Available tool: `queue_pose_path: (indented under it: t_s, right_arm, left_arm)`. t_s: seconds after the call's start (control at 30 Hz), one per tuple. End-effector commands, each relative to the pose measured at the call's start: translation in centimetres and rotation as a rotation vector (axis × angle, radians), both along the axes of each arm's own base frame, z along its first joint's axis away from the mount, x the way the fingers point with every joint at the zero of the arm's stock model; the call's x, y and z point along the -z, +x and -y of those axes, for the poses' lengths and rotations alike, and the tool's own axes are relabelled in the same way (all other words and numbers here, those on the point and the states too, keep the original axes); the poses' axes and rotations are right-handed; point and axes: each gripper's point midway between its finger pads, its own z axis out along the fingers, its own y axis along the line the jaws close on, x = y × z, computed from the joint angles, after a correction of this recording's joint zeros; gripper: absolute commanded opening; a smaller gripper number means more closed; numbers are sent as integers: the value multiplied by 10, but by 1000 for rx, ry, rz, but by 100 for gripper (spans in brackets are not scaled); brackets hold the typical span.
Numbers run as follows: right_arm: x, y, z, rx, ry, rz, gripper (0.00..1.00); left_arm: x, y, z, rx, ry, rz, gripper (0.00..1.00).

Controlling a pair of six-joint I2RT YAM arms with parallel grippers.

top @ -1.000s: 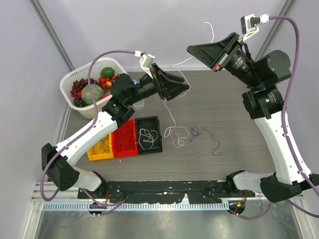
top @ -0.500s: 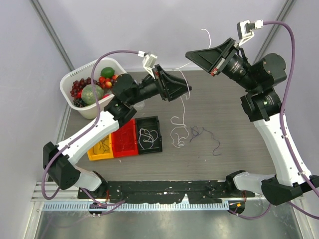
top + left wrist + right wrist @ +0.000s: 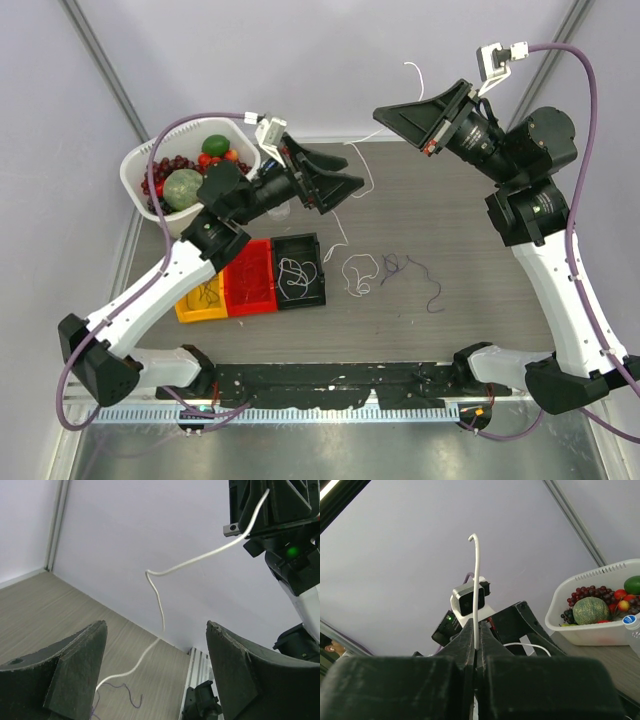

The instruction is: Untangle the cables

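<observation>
A long white cable (image 3: 349, 218) hangs from my right gripper (image 3: 383, 113), which is raised over the table's far edge and shut on it. Its free end (image 3: 475, 570) sticks up past the pinched jaws. The cable sags down to loose loops on the table beside a dark purple cable (image 3: 411, 270). My left gripper (image 3: 352, 172) is open just left of the hanging strand and holds nothing. In the left wrist view the white cable (image 3: 159, 597) crosses the gap between the spread fingers (image 3: 77, 667) without touching them.
Black bin (image 3: 312, 297) holds a coiled white cable. Red bin (image 3: 250, 285) and yellow bin (image 3: 197, 300), which holds a dark cable, sit beside it at the near left. A white basket (image 3: 150, 200) of fruit stands at the far left corner.
My left gripper has opened, let go of the white cable and drawn back to the left. The strand now hangs free from the right gripper, which has hardly moved.
</observation>
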Motion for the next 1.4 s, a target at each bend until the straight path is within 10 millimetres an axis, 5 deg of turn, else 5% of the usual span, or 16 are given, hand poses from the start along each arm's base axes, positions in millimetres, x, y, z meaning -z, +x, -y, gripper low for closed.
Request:
queue_pose_path:
  t_s: [0.0,0.2,0.3,0.4,0.47,0.63,0.77,1.0,1.37]
  right_arm:
    - [-20,-18,5,-4,29,67,1]
    - [-17,-19,6,-8,32,52,1]
    - [-17,-21,6,-8,31,55,1]
    - [-10,-19,7,4,15,41,1]
    - [0,-16,8,28,-10,24,7]
    - [53,-3,19,147,-193,-61,56]
    - [99,9,46,316,-344,-145,71]
    - [148,15,79,488,-476,-276,75]
    - [151,15,80,491,-474,-294,74]
  left_arm:
    - [-29,1,14,67,-69,57,84]
    - [-40,15,39,139,-145,50,71]
    - [-43,15,46,177,-152,39,28]
    - [-34,22,39,102,-111,44,0]
    - [-28,25,27,18,-68,58,0]
    - [5,39,-7,-193,100,61,0]
    - [35,43,-37,-328,170,31,0]
    - [85,58,-63,-451,165,-64,0]
    - [149,70,-82,-562,185,-144,0]
